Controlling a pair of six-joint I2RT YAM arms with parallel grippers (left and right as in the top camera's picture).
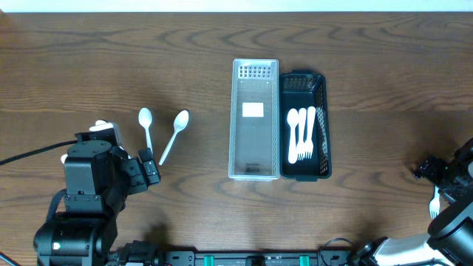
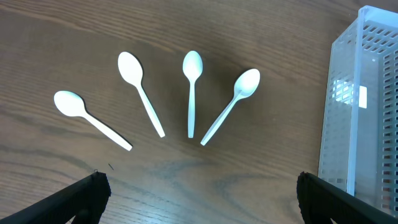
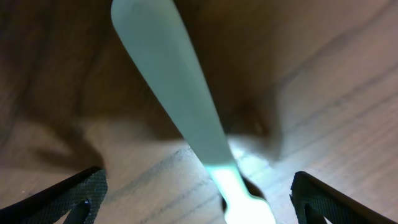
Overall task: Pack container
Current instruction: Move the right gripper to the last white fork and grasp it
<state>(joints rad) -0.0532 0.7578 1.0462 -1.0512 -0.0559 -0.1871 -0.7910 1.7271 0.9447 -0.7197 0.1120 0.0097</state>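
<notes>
A clear plastic container (image 1: 255,118) stands at the table's middle, empty, and also shows in the left wrist view (image 2: 364,106). A black basket (image 1: 323,125) beside it on the right holds white forks (image 1: 301,135). Several white plastic spoons (image 2: 191,87) lie fanned on the wood left of the container; two show from above (image 1: 175,131). My left gripper (image 2: 202,199) is open and empty, high above the table. My right gripper (image 3: 199,199) is open, astride a white utensil (image 3: 168,74) lying on the table at the right (image 1: 434,206).
The table is dark wood (image 1: 384,66). The left arm's body (image 1: 89,177) covers the two leftmost spoons from above. The right arm (image 1: 454,214) stands near the table's right front corner.
</notes>
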